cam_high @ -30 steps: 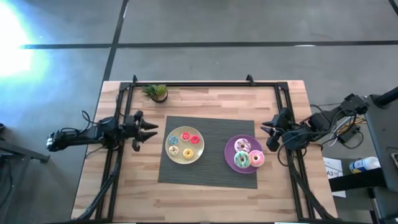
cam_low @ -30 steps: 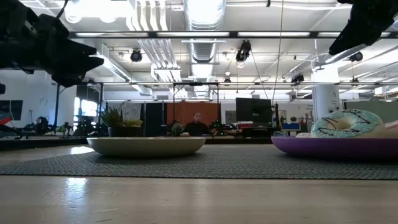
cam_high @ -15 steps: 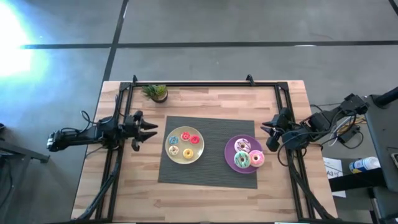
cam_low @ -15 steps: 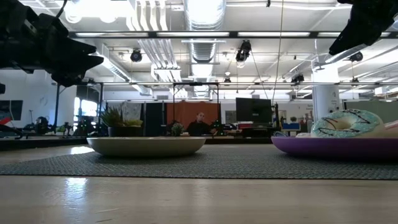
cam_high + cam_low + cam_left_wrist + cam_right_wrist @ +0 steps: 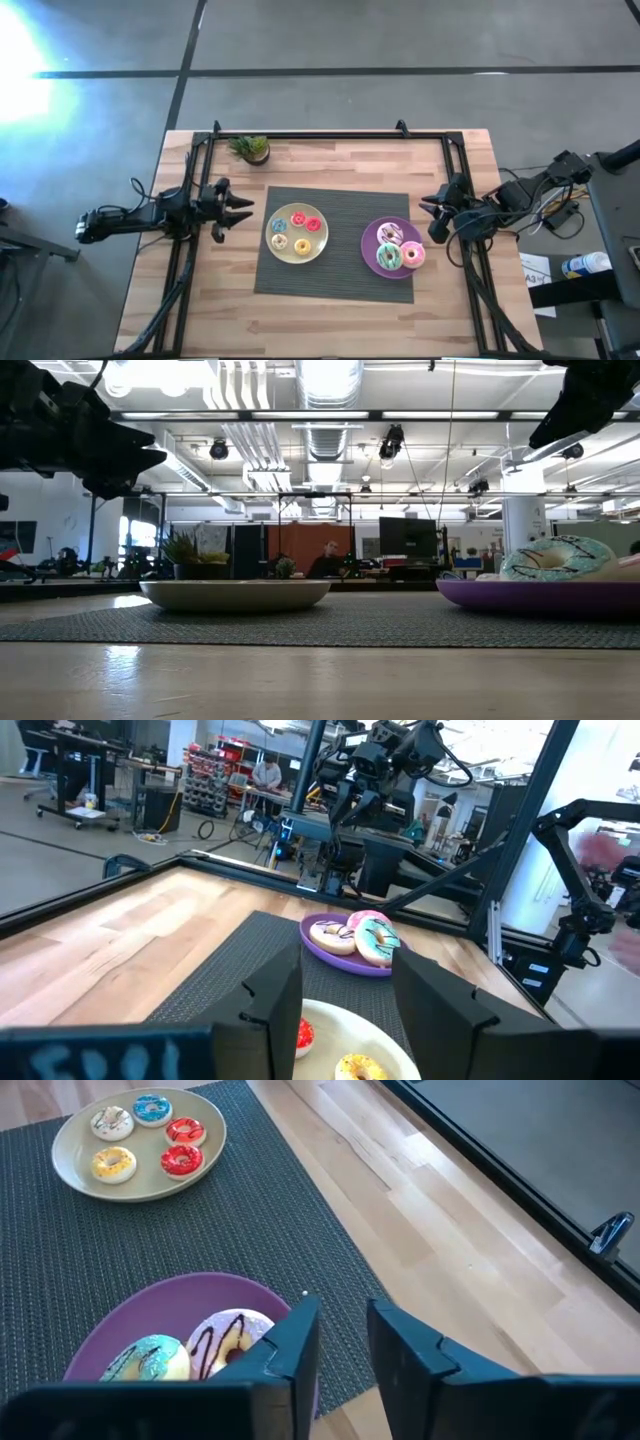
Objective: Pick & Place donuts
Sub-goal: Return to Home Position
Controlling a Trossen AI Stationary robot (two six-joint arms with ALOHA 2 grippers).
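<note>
Sitting together on the pale plate [image 5: 322, 238], the mini donuts [image 5: 298, 219] rest on the left part of the mat [image 5: 340, 200] (larger donuts [image 5: 388, 258] share the purple plate [image 5: 372, 243] alongside). Left gripper [image 5: 248, 209] hovers off the mat's left edge, fingers parted; right gripper [image 5: 428, 218] opposite, narrowly parted.

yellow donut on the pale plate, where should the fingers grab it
Come straight down from above: the yellow donut lies flat on the plate. Probably pinch one side of its ring, a finger in the hole, clear of the red donut beside it.
</note>
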